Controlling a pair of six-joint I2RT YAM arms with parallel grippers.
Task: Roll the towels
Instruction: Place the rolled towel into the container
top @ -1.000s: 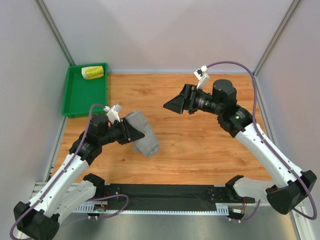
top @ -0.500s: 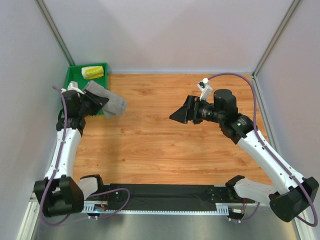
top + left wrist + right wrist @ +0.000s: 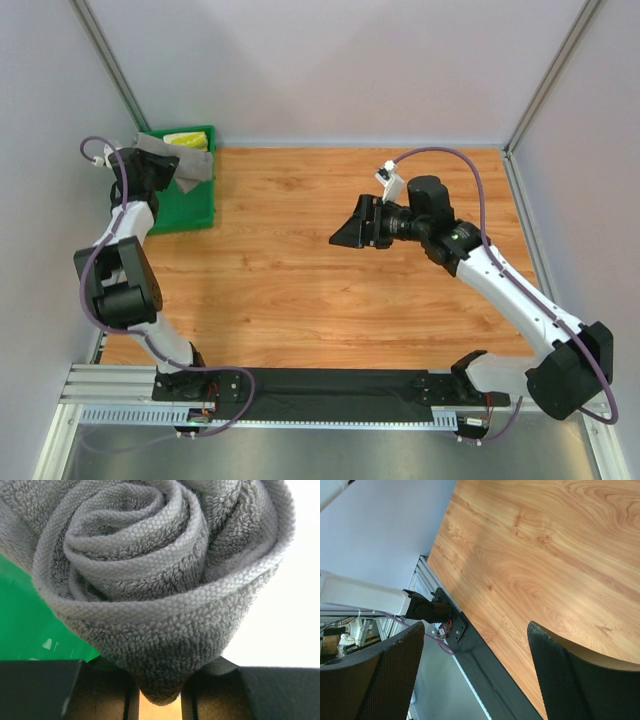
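Green tray: sits at the 10 o'clock corner of the table, close to the left wall.
Printed towel: the small white-yellow one lies at the tray's 12 o'clock end. Its near edge is hidden behind the grey towel, so I cannot tell how tightly it is rolled.
Grey towel: rolled up and held in the air over the tray, its free end pointing toward 3 o'clock. In the left wrist view the roll's end faces the camera as a spiral of terry layers, with the tray's green showing at 8 o'clock of it.
Left gripper: clamped on the grey towel. The wrist view shows the roll's lower edge pinched between the two dark fingers.
Left arm: reaches from its base along the table's left edge toward 11 o'clock.
Right gripper: hangs above the middle of the table and points toward 9 o'clock. Its fingers stand wide apart with nothing between them, only bare wood and the table's metal rail beyond.
Right arm: comes in from 4 o'clock, well apart from both towels.
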